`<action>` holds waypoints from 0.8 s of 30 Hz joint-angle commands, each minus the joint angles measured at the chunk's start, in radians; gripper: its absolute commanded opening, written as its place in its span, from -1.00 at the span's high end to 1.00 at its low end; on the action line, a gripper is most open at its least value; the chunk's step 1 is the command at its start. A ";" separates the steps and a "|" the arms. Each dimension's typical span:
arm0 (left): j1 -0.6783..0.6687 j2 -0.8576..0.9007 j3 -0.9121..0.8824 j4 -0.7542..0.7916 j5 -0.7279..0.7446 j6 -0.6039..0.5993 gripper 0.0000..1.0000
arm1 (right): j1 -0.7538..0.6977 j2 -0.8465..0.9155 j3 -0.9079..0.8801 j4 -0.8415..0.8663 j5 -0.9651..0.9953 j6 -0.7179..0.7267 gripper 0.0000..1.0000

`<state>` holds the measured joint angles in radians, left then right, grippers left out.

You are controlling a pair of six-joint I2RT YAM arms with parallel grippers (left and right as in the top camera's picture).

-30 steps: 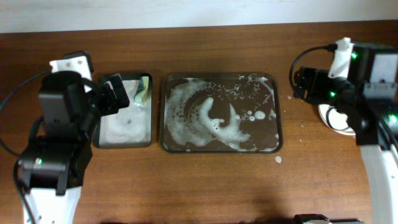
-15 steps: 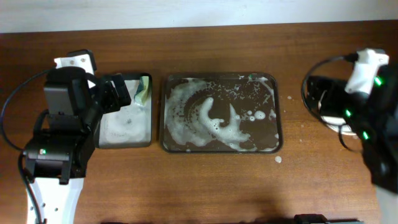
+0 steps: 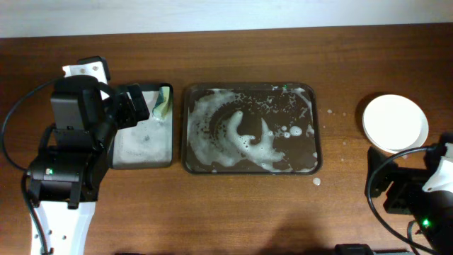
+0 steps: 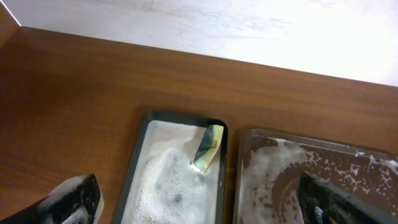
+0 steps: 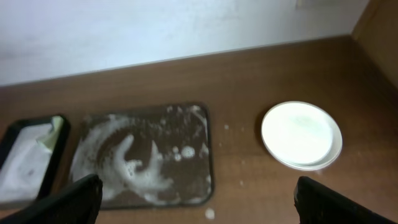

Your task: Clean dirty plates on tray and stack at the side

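Tray (image 3: 297, 152): centre of the table (image 3: 233, 57), and white foam (image 3: 248, 138) is swirled right across it.
Plates (image 3: 395, 123): a white stack at the tray's 3 o'clock, well apart from it; count unclear.
Left gripper (image 3: 133, 108): jaws wide apart, nothing held, over the small tray (image 4: 134, 168) at 9 o'clock.
Sponge (image 4: 209, 147): leaning in the small tray's 1 o'clock corner.
Right gripper (image 5: 198, 200): jaws spread, empty, at the plates' 6 o'clock.

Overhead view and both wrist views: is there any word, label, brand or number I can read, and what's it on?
None: no readable word, label, brand or number in any view.
The tray, the plates and the narrower sponge tray are unmarked.
The left arm and right arm show only small green lights.
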<state>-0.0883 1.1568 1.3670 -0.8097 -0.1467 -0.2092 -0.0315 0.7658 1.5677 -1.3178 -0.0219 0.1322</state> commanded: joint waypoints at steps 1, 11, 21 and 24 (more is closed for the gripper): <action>0.002 0.006 0.012 0.000 0.003 -0.002 -0.98 | 0.006 0.000 0.004 -0.003 0.039 -0.006 -0.97; 0.002 0.006 0.012 0.001 0.003 -0.002 -0.98 | 0.005 -0.004 -0.009 0.095 0.049 -0.005 -0.97; 0.002 0.006 0.012 0.000 0.003 -0.002 -0.98 | -0.002 -0.336 -0.618 0.647 -0.005 -0.005 -0.97; 0.002 0.006 0.012 0.000 0.003 -0.002 -0.98 | -0.002 -0.455 -0.844 0.843 -0.060 -0.004 -0.97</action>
<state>-0.0883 1.1568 1.3670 -0.8112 -0.1467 -0.2089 -0.0319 0.4057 0.8982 -0.5835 -0.0193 0.1310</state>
